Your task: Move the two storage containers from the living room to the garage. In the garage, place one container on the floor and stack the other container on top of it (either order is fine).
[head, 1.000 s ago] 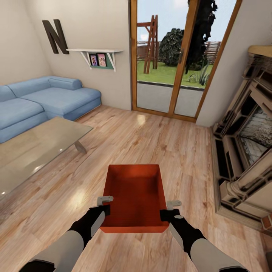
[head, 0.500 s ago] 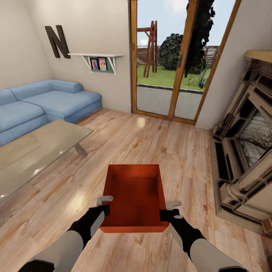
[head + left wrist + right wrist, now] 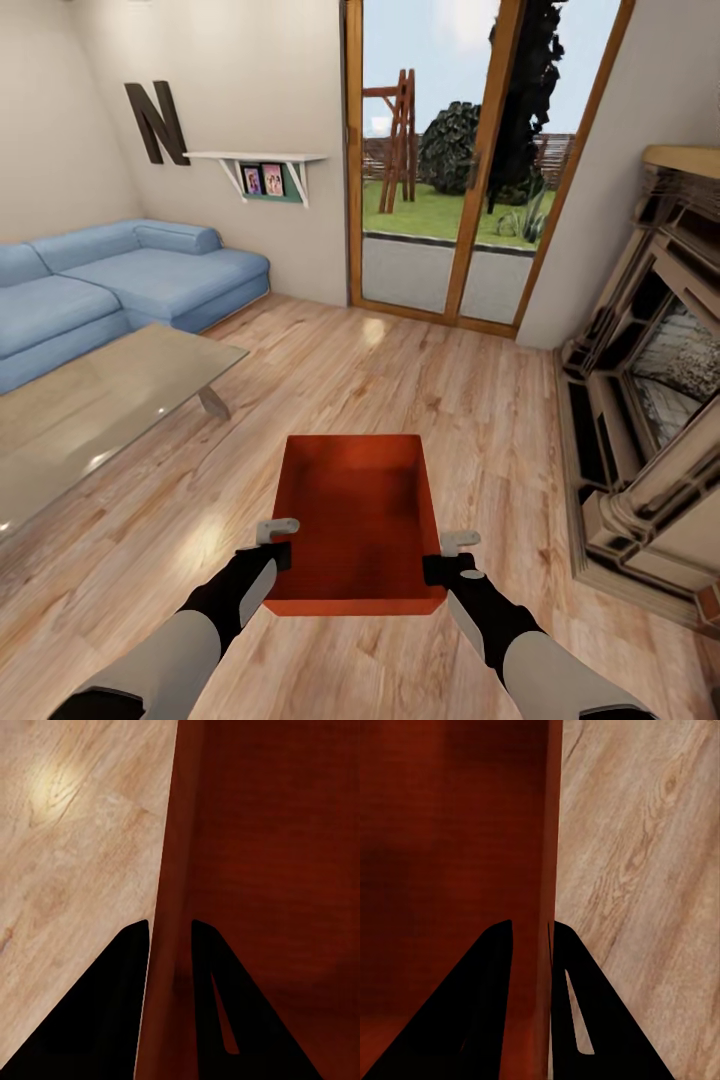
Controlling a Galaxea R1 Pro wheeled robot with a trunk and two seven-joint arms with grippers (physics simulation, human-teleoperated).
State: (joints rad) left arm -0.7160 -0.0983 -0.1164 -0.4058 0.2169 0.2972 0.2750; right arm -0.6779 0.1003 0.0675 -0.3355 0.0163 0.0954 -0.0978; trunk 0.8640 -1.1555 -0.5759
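Orange-red storage container (image 3: 358,520) held lower centre of frame, above wood plank floor (image 3: 480,400). Left end effector (image 3: 277,545) clamped on left wall, right end effector (image 3: 447,558) clamped on right wall.

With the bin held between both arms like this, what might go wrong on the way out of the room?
1. Each end effector, left and right, pinches only a thin side wall of the bin near its close end; the bin could tilt or slip.
2. The glass table to the left and the fireplace to the right are near enough to clip when turning.
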